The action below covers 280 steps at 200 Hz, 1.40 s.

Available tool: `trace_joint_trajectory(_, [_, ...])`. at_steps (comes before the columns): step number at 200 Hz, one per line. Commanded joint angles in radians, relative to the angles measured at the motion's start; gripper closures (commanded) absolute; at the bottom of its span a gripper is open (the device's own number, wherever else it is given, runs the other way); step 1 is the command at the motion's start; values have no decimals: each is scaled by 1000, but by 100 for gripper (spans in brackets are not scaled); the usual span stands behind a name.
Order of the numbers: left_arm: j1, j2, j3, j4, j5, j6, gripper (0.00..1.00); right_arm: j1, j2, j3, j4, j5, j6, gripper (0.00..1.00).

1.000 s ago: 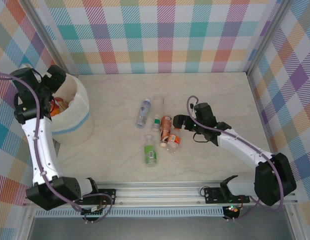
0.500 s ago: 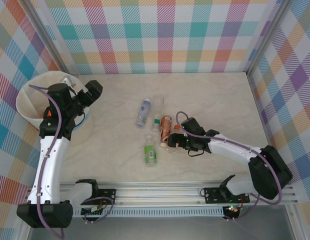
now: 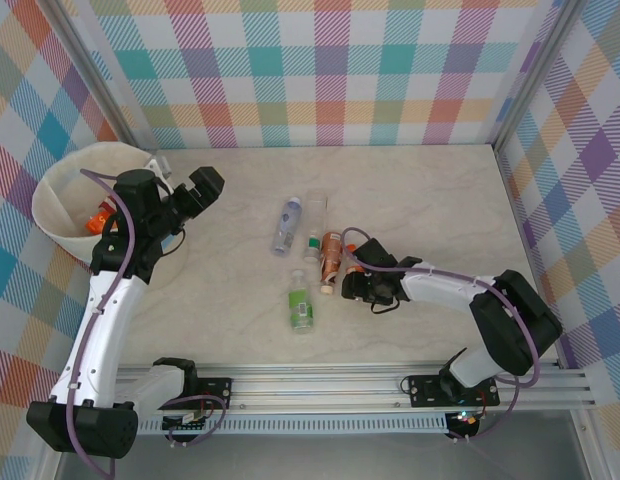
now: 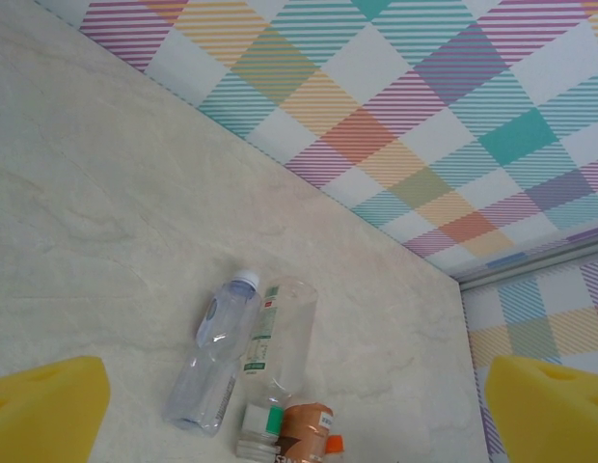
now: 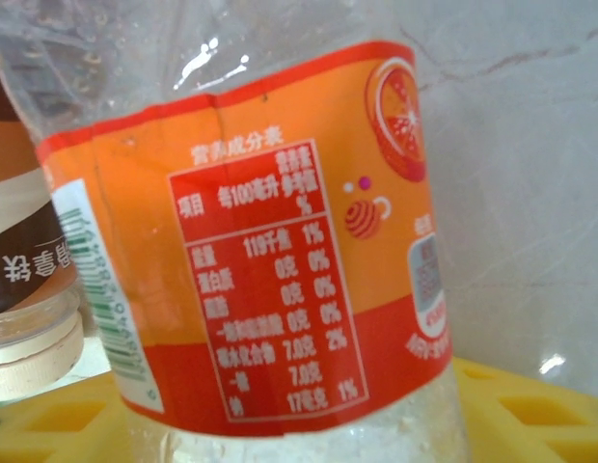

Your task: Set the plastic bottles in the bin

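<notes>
Reaching low — right gripper (image 3: pixel 351 285) at orange-labelled bottle (image 5: pixel 270 241)

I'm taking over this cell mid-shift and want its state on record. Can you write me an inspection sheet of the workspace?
Surface: pale marbled tabletop, nothing spilled.
Job's things: white bin at far left, an orange item inside; about six plastic bottles lying mid-table, including a blue-labelled bottle, green-labelled bottle and orange-labelled bottle.
Clutter: nothing seen.
Grippers: left gripper open and empty, just right of the bin; right gripper at the orange-labelled bottle, grip unclear.
Cables: purple cables along both arms, no snag seen.
Surroundings: plaid walls; metal rail at the near edge.
</notes>
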Motion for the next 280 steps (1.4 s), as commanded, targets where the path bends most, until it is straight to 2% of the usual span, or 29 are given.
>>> trace_joint_trajectory(1, [-17, 5, -7, 5, 0, 7, 0, 6, 14, 11, 15, 42, -76, 40])
trace_joint_trajectory(32, [-62, 11, -7, 13, 36, -11, 0, 6, -57, -14, 63, 22, -140, 47])
trace_joint_trajectory(75, [-259, 65, -18, 69, -18, -11, 0, 17, -243, -86, 291, -133, -299, 51])
trace_joint_trajectory(101, [-338, 135, -28, 113, -2, -7, 0, 25, -311, -85, 400, -227, -229, 53])
trace_joint_trajectory(125, [-419, 186, -53, 183, 15, -15, 0, 71, -318, -80, 484, -242, -151, 53])
trace_joint_trajectory(149, [-478, 244, -44, 228, 25, 2, 0, 97, -307, -73, 557, -289, -177, 53])
trace_joint_trajectory(172, [-498, 268, -47, 263, 10, 4, 0, 102, -283, -52, 580, -362, -203, 53])
trace_joint_trajectory(188, [-499, 275, -53, 290, -4, 9, 7, 105, -272, -44, 600, -402, -211, 52])
trace_joint_trajectory(208, [-499, 285, -32, 257, -49, 31, 23, 107, -257, -32, 600, -417, -217, 52])
trace_joint_trajectory(229, [-499, 277, -40, 286, -37, 35, 38, 109, -250, -33, 606, -419, -213, 52])
trace_joint_trajectory(263, [-500, 282, -48, 272, 7, 42, 42, 109, -245, -23, 621, -422, -209, 52])
trace_joint_trajectory(280, [-499, 281, -54, 259, 7, 44, 49, 109, -242, -15, 626, -427, -212, 52])
